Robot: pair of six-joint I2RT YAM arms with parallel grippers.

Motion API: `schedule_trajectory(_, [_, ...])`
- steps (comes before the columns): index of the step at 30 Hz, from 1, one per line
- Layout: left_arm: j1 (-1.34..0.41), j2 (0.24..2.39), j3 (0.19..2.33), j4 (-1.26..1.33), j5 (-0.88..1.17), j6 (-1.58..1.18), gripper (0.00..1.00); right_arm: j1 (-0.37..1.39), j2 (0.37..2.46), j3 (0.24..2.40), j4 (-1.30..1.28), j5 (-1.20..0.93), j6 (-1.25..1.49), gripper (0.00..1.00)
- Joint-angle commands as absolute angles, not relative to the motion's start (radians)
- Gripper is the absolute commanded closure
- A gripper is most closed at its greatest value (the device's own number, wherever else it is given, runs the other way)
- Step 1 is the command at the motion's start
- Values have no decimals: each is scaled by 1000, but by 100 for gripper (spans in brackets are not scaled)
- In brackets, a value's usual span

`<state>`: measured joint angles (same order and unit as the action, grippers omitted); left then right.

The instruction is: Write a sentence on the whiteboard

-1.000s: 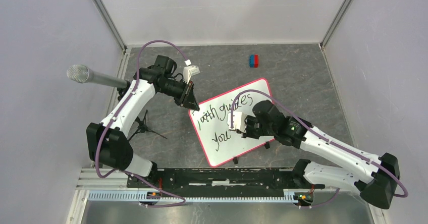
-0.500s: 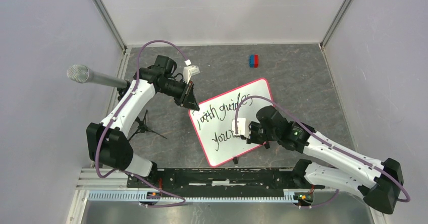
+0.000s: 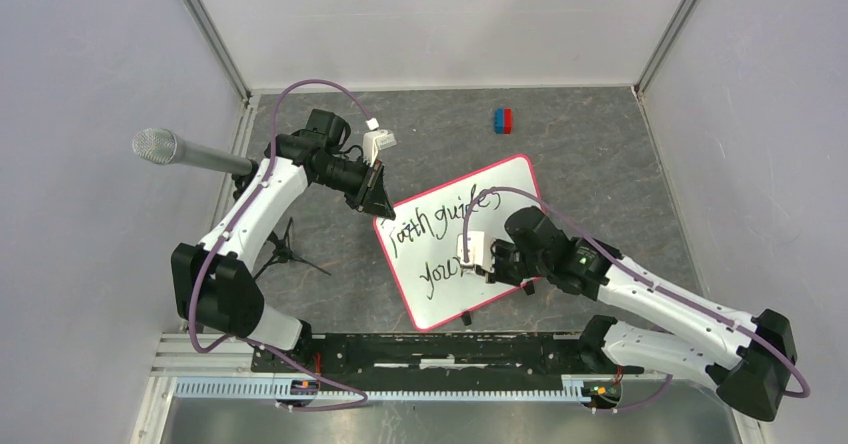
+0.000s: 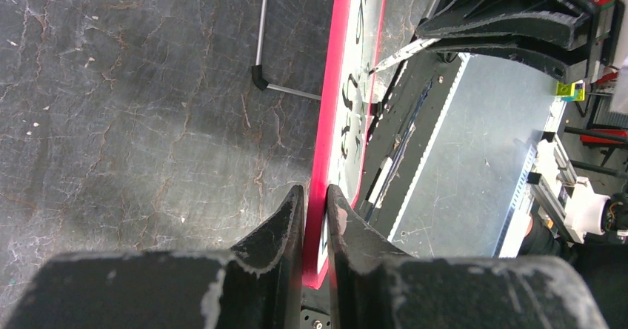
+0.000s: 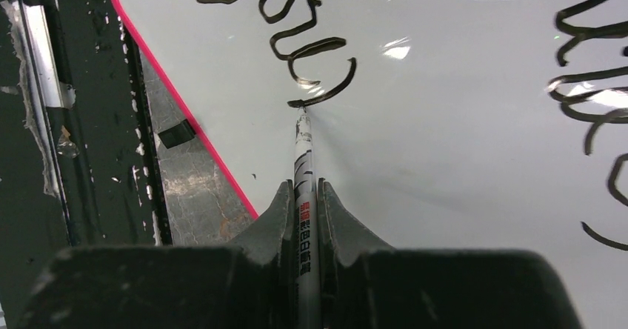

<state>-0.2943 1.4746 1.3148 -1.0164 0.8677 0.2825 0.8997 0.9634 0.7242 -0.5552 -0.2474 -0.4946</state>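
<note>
Near the table's middle, our whiteboard [image 3: 440,302] ran lengthwise from the left edge toward the far right corner. Our left gripper [image 4: 315,195] pinched its left corner rim. Our right gripper [image 5: 305,190] clamped a marker [image 5: 304,158], its tip on the lower line of the sentence [image 3: 438,226], partly hidden under that arm, and a red-blue block [image 3: 502,120] sat by the far edge.

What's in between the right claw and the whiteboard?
A marker. In the right wrist view the right gripper pinches it between its fingers, and the marker's tip touches the whiteboard.
</note>
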Motion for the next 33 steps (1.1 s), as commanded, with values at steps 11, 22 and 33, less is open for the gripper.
schedule_trajectory(11, [-303,1466,1344,-1046,839,320,98,821,972,802,-514,-163,-495,100])
schedule_trajectory(22, [-306,1469,1344,-1049,842,329,98,820,917,831,-631,-265,-583,100])
schedule_trajectory(33, [-315,1464,1341,-1055,839,341,98,725,928,831,-672,-335,-547,100])
